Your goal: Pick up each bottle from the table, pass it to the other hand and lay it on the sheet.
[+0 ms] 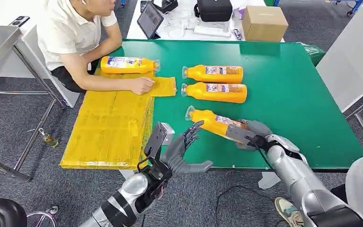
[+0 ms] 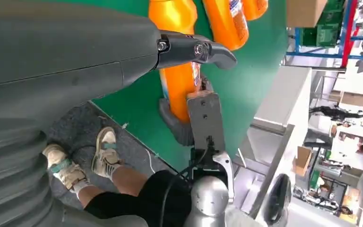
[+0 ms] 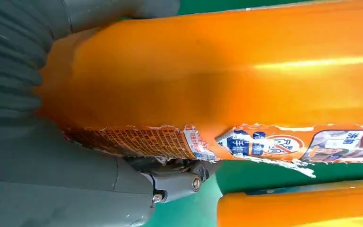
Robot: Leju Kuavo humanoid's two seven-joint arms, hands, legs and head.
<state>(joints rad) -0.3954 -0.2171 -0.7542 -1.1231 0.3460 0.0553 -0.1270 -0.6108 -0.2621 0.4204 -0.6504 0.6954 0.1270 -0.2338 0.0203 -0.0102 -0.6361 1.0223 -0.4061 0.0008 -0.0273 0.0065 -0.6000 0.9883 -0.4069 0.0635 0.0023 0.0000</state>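
Note:
My right hand (image 1: 250, 135) grips the base end of an orange bottle (image 1: 213, 122) near the green table's front edge, cap pointing toward the sheet. The same bottle (image 3: 227, 80) fills the right wrist view, pressed against my right hand (image 3: 52, 156). My left hand (image 1: 183, 150) is open, fingers spread, just in front of the table edge and a little short of the bottle's neck. The left wrist view looks past my left hand (image 2: 123, 52) at the held bottle (image 2: 179, 80). Two more orange bottles (image 1: 213, 73) (image 1: 215, 92) lie side by side on the table. One bottle (image 1: 128, 65) lies at the far end of the yellow sheet (image 1: 108, 127).
A person sits at the far left with a hand (image 1: 142, 85) resting on the sheet beside the laid bottle. The green table (image 1: 293, 94) has bare room to the right. A cardboard box (image 1: 263, 22) and a tablet (image 1: 150, 19) stand beyond it. Another person's shoes (image 2: 80, 161) are near the front edge.

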